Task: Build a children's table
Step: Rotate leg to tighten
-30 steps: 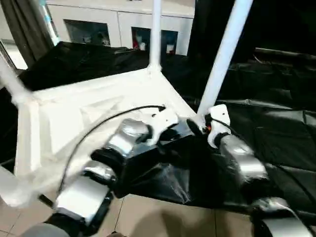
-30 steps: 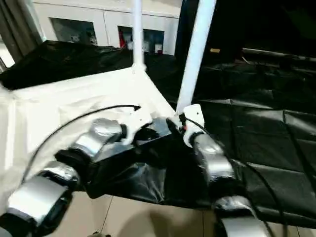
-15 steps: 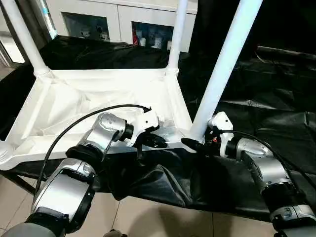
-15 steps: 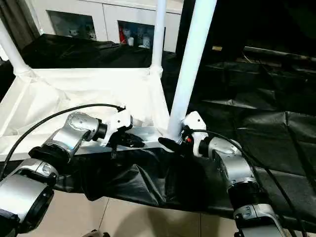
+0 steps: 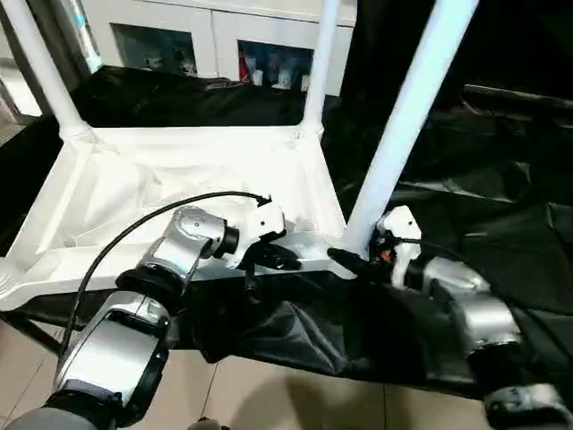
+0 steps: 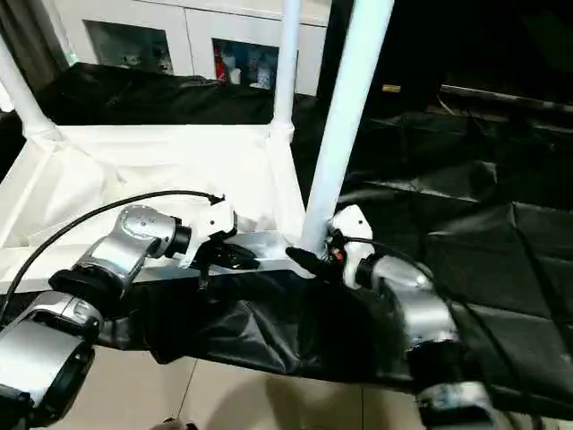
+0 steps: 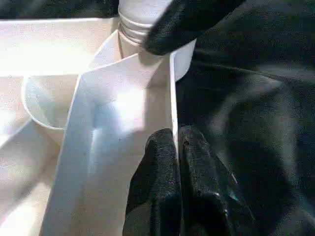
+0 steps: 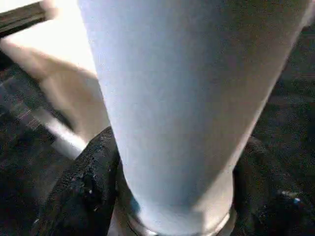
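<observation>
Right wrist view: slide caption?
Right end effector straddles the base of a white table leg, one black finger on each side.

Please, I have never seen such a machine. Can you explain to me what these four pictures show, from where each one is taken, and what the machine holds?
This is a humanoid robot with two silver arms; each ends in a pincer of two black fingers. The two wide pictures come from cameras in its head, looking down over the arms. The two close pictures come from cameras on its wrists.

On a surface covered with black cloth lies a white plastic tabletop, upside down. White legs stand up from its corners.

The left pincer is shut on the thin near rim of the tabletop; the left wrist picture shows its fingers pinching that rim. The right pincer has a finger on each side of the base of the nearest leg, where it enters the corner socket. A white cabinet stands behind.
</observation>
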Controlling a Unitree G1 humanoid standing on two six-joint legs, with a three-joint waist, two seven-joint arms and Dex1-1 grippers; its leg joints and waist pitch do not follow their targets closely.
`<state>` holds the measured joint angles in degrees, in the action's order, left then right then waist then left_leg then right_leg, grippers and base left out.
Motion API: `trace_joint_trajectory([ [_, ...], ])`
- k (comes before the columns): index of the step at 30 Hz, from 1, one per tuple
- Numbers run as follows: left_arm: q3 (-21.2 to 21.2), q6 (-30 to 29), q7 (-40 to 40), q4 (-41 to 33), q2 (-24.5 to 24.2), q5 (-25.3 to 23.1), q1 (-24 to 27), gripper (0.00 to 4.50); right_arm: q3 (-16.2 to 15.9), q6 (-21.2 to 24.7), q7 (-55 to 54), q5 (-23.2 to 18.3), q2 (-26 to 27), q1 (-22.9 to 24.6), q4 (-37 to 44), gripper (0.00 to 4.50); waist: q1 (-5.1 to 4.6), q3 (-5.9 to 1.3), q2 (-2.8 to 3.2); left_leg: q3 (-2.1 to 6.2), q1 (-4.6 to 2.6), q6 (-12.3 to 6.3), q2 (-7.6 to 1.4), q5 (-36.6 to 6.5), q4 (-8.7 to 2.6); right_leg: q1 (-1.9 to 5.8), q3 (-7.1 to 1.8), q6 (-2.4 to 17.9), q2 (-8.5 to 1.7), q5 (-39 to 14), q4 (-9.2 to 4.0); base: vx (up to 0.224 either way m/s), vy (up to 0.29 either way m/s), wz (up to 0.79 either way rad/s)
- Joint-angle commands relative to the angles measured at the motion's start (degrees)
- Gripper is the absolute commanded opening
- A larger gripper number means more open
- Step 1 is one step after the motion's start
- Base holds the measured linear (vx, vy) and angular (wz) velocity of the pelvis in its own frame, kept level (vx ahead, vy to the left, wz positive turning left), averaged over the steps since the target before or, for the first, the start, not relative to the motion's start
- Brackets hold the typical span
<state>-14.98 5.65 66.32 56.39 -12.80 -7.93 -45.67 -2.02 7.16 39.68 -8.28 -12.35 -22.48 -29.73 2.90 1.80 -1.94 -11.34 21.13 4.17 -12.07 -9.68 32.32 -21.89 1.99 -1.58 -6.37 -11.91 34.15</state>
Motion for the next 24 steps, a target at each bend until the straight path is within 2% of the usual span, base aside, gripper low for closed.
trace_joint_trajectory([
  [1, -1.2, -2.3, -7.3, 3.1, 3.9, -1.5, 1.8, 0.00, 0.7, 1.0, -9.4, 1.9, 2.7, -1.1, -3.9, 2.70, 0.06, -2.25, -0.63, 0.36, -0.73, -1.44, -1.12, -15.5, -4.07, 1.33, -1.15, 12.5, -1.60, -13.6, -4.29, 0.000, 0.000, 0.00],
  [2, -1.2, -2.3, -7.3, 3.1, 3.9, -1.5, 1.8, 0.00, 0.7, 1.0, -9.4, 1.9, 2.7, -1.1, -3.9, 2.70, 0.01, -2.18, -0.55, 0.43, -0.82, -0.77, -1.19, -16.5, -4.21, 1.18, -1.17, 11.9, -1.62, -15.2, -4.43, 0.000, 0.000, 0.00],
  [3, -1.2, -4.6, -13.2, 3.4, 7.2, -2.3, 1.3, 0.00, 2.5, 1.3, -20.5, 3.4, 6.1, -3.3, -8.5, 2.70, -0.07, -2.21, -0.60, 0.46, -1.05, 0.30, -1.22, -17.8, -4.28, 0.79, -1.30, 11.2, -1.71, -17.1, -4.58, 0.000, 0.000, 0.00],
  [4, -1.2, -4.6, -13.2, 3.4, 7.2, -2.3, 1.3, 0.00, 2.5, 1.3, -20.5, 3.4, 6.1, -3.3, -8.5, 2.70, -0.17, -2.15, -0.60, 0.65, -1.12, 1.30, -1.07, -19.3, -4.51, 0.71, -1.26, 10.2, -1.64, -19.5, -4.91, 0.000, 0.000, 0.00],
  [5, -1.3, -5.4, -15.3, 3.5, 8.4, -2.6, 1.2, 0.00, 3.1, 1.2, -24.2, 3.9, 7.4, -4.1, -10.0, 2.70, -0.23, -2.21, -0.48, 0.70, -1.14, 1.62, -1.09, -19.8, -4.51, 0.60, -1.32, 9.9, -1.59, -19.8, -4.89, 0.000, 0.000, 0.00],
  [6, -1.5, -7.2, -19.8, 3.9, 11.8, -3.1, 0.8, 0.00, 2.7, 1.2, -29.5, 5.4, 10.2, -6.0, -12.5, 2.70, -0.24, -2.30, -0.02, 0.77, -1.20, 1.91, -1.09, -20.2, -4.57, 0.56, -1.41, 9.5, -1.58, -18.9, -4.97, 0.000, 0.000, 0.00],
  [7, -1.5, -7.4, -20.5, 4.0, 12.3, -3.1, 0.8, 0.00, 2.5, 1.1, -30.3, 5.7, 10.7, -6.3, -12.8, 2.70, -0.46, -2.25, -0.26, 0.74, -1.13, 2.08, -1.06, -20.4, -4.57, 0.44, -1.43, 9.4, -1.39, -18.4, -5.02, 0.000, 0.000, 0.00],
  [9, -1.2, -8.0, -22.8, 4.4, 14.4, -3.0, 0.2, 0.00, 1.6, 0.9, -32.1, 6.7, 12.2, -7.8, -14.1, 2.70, -0.26, -2.37, -0.52, 0.64, -1.24, 1.30, -0.74, -21.4, -4.37, 0.31, -1.58, 8.4, -1.30, -19.2, -5.28, 0.000, 0.000, 0.00],
  [12, -1.1, -7.3, -23.9, 4.9, 15.0, -3.5, -0.4, 0.00, 1.8, -1.0, -32.7, 6.8, 13.3, -9.3, -15.7, 2.70, -0.04, -2.54, -0.46, 0.68, -0.78, 0.33, -0.66, -20.0, -4.37, 0.57, -1.65, 7.5, -1.20, -17.8, -5.20, 0.000, 0.000, 0.00],
  [13, -1.2, -7.1, -23.8, 5.0, 15.0, -3.7, -0.6, 0.00, 2.0, -1.7, -32.7, 6.8, 13.3, -9.6, -16.1, 3.26, 0.05, -2.56, -0.35, 0.70, -0.74, 0.25, -0.68, -19.7, -4.39, 0.60, -1.64, 7.5, -1.22, -17.1, -5.15, 0.000, 0.000, 0.00],
  [14, -1.3, -6.7, -23.1, 4.8, 14.5, -3.7, -0.5, 0.00, 2.5, -2.5, -32.2, 6.5, 13.1, -9.7, -16.1, 3.40, 0.09, -2.59, -0.28, 0.67, -0.65, 0.16, -0.68, -19.1, -4.39, 0.64, -1.63, 7.7, -1.15, -15.6, -5.07, 0.000, 0.000, 0.00],
  [15, -1.3, -6.5, -22.6, 4.7, 14.3, -3.7, -0.5, 0.00, 2.6, -2.9, -31.6, 6.3, 12.9, -9.8, -16.2, 3.40, 0.11, -2.60, -0.29, 0.61, -0.64, -0.01, -0.64, -19.0, -4.33, 0.65, -1.60, 7.9, -1.03, -14.6, -4.98, 0.000, 0.000, 0.00],
  [16, -1.4, -6.2, -21.6, 4.5, 13.7, -3.6, -0.4, 0.00, 2.5, -3.2, -30.6, 6.3, 12.2, -9.8, -16.2, 3.39, 0.15, -2.61, 0.00, 0.63, -0.68, -0.07, -0.67, -19.2, -4.35, 0.61, -1.62, 8.2, -1.04, -14.3, -4.96, 0.000, 0.000, 0.00],
  [17, -1.4, -6.2, -21.4, 4.4, 13.6, -3.7, -0.4, 0.00, 2.5, -3.4, -30.6, 6.4, 12.1, -10.0, -16.4, 3.46, 0.11, -2.65, -0.10, 0.59, -0.61, -0.14, -0.63, -19.1, -4.34, 0.71, -1.62, 8.3, -1.00, -14.0, -4.95, 0.000, 0.000, 0.00],
  [18, -1.4, -6.0, -20.3, 4.1, 12.8, -3.6, -0.3, 0.00, 2.3, -4.2, -29.1, 6.3, 11.2, -10.0, -16.3, 3.74, 0.10, -2.58, -0.05, 0.63, -0.63, -0.12, -0.67, -19.5, -4.44, 0.70, -1.59, 8.4, -1.01, -14.2, -5.00, 0.000, 0.000, 0.00],
  [19, -1.4, -6.0, -20.3, 4.1, 12.8, -3.6, -0.3, 0.00, 2.3, -4.2, -29.1, 6.3, 11.2, -10.0, -16.3, 3.74, 0.10, -2.58, -0.05, 0.63, -0.63, -0.12, -0.67, -19.5, -4.44, 0.70, -1.59, 8.4, -1.01, -14.2, -5.00, 0.000, 0.000, 0.00],
  [20, -1.3, -5.5, -18.9, 4.0, 11.9, -3.5, -0.4, 0.00, 2.1, -4.8, -26.7, 5.7, 10.0, -9.9, -15.7, 3.82, 0.07, -2.64, 0.06, 0.63, -0.61, -0.22, -0.66, -19.9, -4.41, 0.76, -1.59, 8.5, -1.01, -14.2, -5.04, 0.000, 0.000, 0.00],
  [22, -1.4, -4.4, -15.2, 3.9, 10.2, -3.0, -0.2, 0.00, 1.2, -5.4, -21.0, 5.0, 7.6, -8.6, -13.3, 3.82, 0.21, -2.70, -0.21, 0.61, -0.48, -0.88, -0.62, -19.4, -4.30, 0.99, -1.54, 8.6, -1.01, -13.6, -5.01, 0.000, 0.000, 0.00],
  [23, -1.5, -3.0, -12.2, 3.7, 8.6, -2.8, 0.1, 0.00, 0.1, -5.7, -14.5, 4.1, 5.5, -7.2, -11.1, 3.82, 0.27, -2.72, -0.16, 0.56, -0.49, -1.26, -0.64, -19.2, -4.24, 0.97, -1.56, 8.8, -1.03, -13.1, -4.96, 0.000, 0.000, 0.00],
  [24, -1.4, -2.7, -10.4, 3.5, 7.6, -2.5, 0.2, 0.00, -0.7, -5.7, -10.6, 3.7, 4.1, -6.1, -9.5, 3.82, 0.57, -2.75, -0.36, 0.46, -0.39, -2.50, -0.75, -17.7, -4.06, 1.27, -1.65, 9.0, -1.08, -10.4, -4.78, 0.000, 0.000, 0.00],
])
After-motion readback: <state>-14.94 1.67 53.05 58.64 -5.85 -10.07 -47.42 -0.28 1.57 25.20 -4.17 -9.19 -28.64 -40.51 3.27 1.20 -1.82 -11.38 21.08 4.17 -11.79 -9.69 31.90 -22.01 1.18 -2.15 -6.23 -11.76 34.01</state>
